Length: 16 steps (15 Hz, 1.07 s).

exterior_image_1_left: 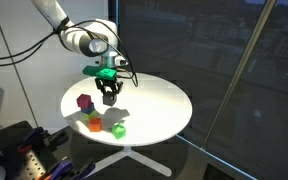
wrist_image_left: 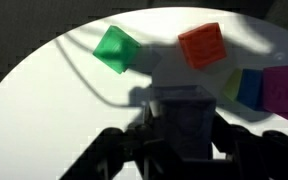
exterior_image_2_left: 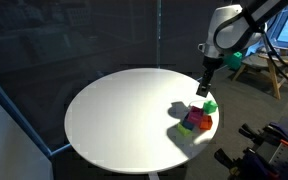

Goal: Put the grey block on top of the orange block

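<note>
My gripper (wrist_image_left: 184, 150) is shut on the grey block (wrist_image_left: 184, 118) and holds it above the white round table (exterior_image_1_left: 159, 105). The block looks dark, in shadow between the jaws. The orange block (wrist_image_left: 201, 45) lies on the table ahead of the gripper and apart from it. It also shows in both exterior views (exterior_image_1_left: 93, 121) (exterior_image_2_left: 203, 122). In both exterior views the gripper (exterior_image_1_left: 109, 98) (exterior_image_2_left: 201, 90) hangs well above the table, close to the cluster of cubes.
A bright green cube (wrist_image_left: 116, 48) (exterior_image_1_left: 118, 128) (exterior_image_2_left: 211, 105) lies next to the orange one. A yellow cube (wrist_image_left: 246, 88) and a magenta cube (wrist_image_left: 284, 88) (exterior_image_1_left: 84, 102) sit close together. The cluster is near the table's edge (exterior_image_2_left: 104, 150).
</note>
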Each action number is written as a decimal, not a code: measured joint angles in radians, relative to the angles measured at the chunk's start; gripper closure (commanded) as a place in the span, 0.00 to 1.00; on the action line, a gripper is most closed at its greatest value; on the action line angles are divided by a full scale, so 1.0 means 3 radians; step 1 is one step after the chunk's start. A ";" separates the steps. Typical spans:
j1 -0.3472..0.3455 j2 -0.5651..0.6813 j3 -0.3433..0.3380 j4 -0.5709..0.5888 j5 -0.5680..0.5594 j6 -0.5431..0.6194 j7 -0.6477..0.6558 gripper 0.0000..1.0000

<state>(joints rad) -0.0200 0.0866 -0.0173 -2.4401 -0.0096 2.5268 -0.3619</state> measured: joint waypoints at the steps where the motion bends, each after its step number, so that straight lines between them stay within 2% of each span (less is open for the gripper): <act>1: 0.0000 0.0015 0.0001 0.0000 0.0000 0.0014 0.0000 0.71; 16: -0.0003 -0.0037 0.0001 -0.0193 -0.0011 0.0023 -0.0124 0.71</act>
<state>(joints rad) -0.0208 0.0755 -0.0169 -2.4980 -0.0128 2.5338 -0.3992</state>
